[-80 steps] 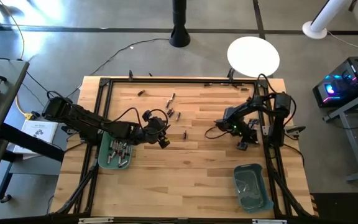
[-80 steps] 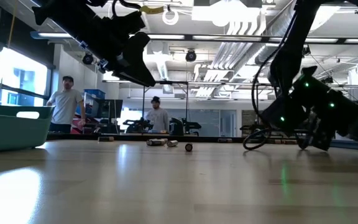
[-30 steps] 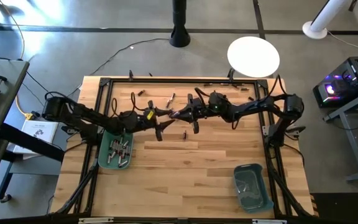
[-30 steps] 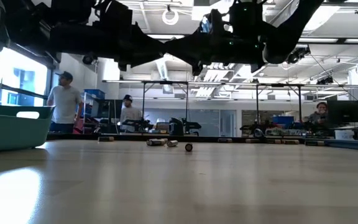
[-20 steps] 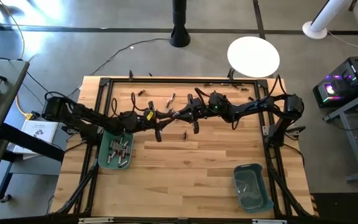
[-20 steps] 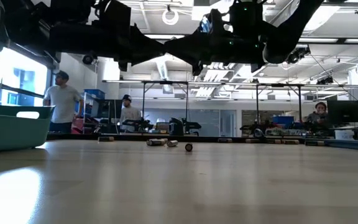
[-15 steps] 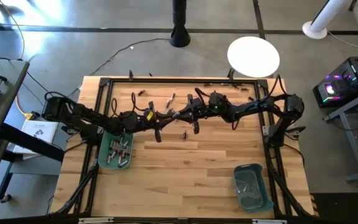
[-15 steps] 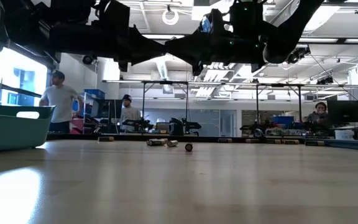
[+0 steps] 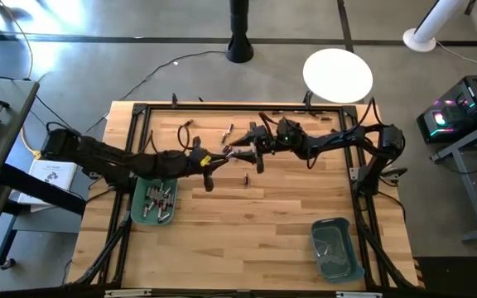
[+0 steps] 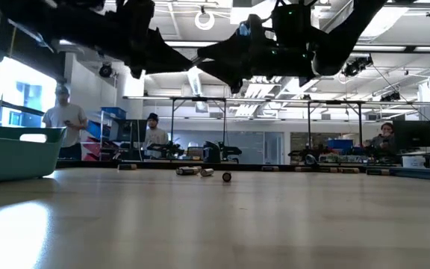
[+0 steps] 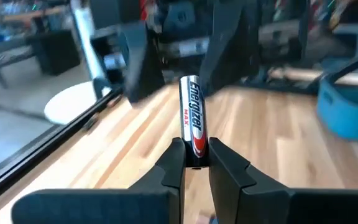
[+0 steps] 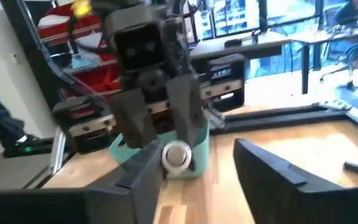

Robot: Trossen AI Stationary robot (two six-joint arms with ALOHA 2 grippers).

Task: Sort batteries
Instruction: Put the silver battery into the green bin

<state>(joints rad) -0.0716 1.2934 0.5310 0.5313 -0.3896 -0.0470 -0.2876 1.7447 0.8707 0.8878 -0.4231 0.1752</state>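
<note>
Pinching one battery (image 11: 192, 121) by its near end, left gripper (image 11: 196, 167) holds it nearly level in the air, above the table's (image 9: 247, 223) middle toward the far edge. Right gripper (image 12: 194, 165) faces it tip to tip, fingers spread, nothing between them. Loose batteries (image 9: 228, 131) lie scattered on the wood near the far edge, below both arms. More batteries (image 9: 157, 201) sit in the teal bin (image 9: 138, 211) by the left edge. Second teal bin (image 9: 336, 247) stands at the near right corner. People (image 10: 63, 131) stand in the room behind.
</note>
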